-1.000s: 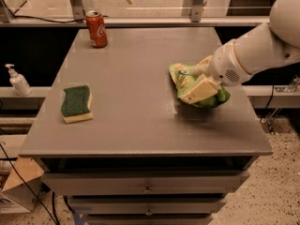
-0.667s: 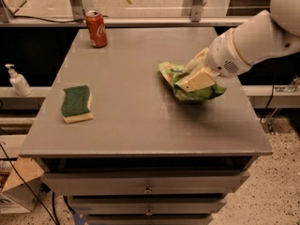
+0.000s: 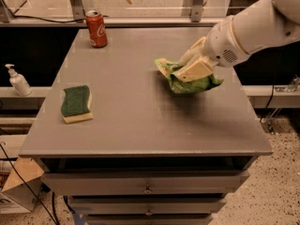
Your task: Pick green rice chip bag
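Observation:
The green rice chip bag is a glossy light-green crinkly pouch held in the air above the right side of the grey table, with its shadow on the table below. My gripper comes in from the upper right on a white arm and is shut on the bag's top, its cream fingers pinching the crumpled foil. The bag hangs tilted, one end sticking out to the left.
A green-and-yellow sponge lies at the table's left. A red soda can stands at the back left. A white pump bottle stands on a shelf left of the table. Drawers sit below the front edge.
The gripper has lifted the bag off the table and carried it slightly left and up. The sponge and can have not moved.

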Controlling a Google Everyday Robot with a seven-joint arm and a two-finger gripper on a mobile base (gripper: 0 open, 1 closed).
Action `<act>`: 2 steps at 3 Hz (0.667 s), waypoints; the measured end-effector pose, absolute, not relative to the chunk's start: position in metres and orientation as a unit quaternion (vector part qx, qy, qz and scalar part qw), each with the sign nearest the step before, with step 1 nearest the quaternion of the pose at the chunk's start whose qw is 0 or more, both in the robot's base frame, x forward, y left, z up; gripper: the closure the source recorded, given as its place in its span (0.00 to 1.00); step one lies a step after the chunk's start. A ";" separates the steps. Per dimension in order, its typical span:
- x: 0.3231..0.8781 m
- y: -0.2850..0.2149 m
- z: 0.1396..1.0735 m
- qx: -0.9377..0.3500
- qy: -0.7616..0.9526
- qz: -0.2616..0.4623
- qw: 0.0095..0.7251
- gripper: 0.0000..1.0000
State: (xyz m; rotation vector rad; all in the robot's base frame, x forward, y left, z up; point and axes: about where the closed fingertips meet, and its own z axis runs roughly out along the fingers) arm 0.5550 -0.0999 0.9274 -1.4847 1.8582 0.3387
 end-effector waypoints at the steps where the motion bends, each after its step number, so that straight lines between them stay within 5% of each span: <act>1: 0.562 -0.105 0.967 -0.584 0.704 0.097 0.392 1.00; 2: 0.566 -0.114 1.019 -0.592 0.678 0.052 0.433 1.00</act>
